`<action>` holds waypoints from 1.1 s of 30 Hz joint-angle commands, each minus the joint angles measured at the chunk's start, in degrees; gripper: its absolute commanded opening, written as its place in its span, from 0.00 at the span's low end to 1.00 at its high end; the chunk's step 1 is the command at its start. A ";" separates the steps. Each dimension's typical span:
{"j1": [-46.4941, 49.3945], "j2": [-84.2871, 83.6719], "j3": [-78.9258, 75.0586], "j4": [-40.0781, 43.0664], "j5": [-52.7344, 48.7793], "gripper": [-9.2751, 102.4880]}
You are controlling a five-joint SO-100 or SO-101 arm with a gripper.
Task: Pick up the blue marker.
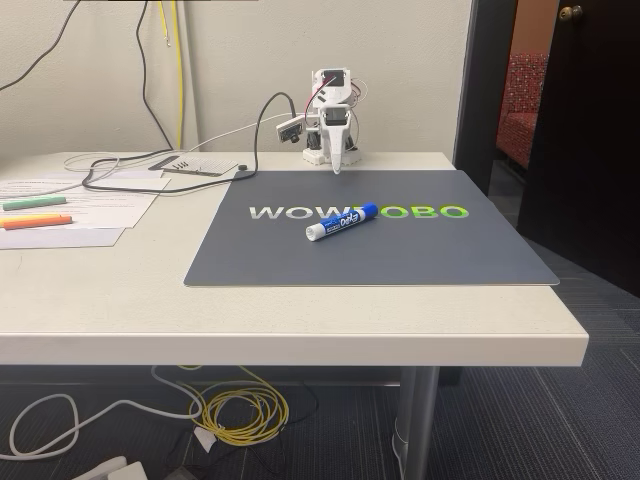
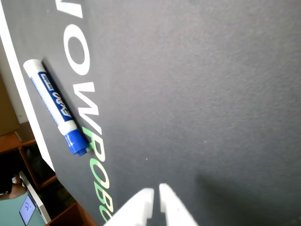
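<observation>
Pale table [image 1: 300,320] carries a grey mat [image 1: 400,250], the blue marker [image 1: 342,222] lies flat across its lettering, and the gripper [image 1: 340,168], nearly closed and empty, is best opened wide, turned square to the barrel, then lowered mid-barrel.

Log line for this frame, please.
phase: pre-reach | hand: shut, empty, tips above mat | blue marker: lying on mat, apart from hand, untouched

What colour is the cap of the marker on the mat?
Blue. The cap of the marker shows best in the wrist view.
</observation>
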 commanded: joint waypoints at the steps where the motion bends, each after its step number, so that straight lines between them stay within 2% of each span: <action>1: 0.53 3.43 -0.09 -0.26 0.35 0.08; 30: 0.53 3.43 -0.09 -0.18 0.35 0.08; 33: 1.05 3.43 -0.18 -2.90 0.62 0.08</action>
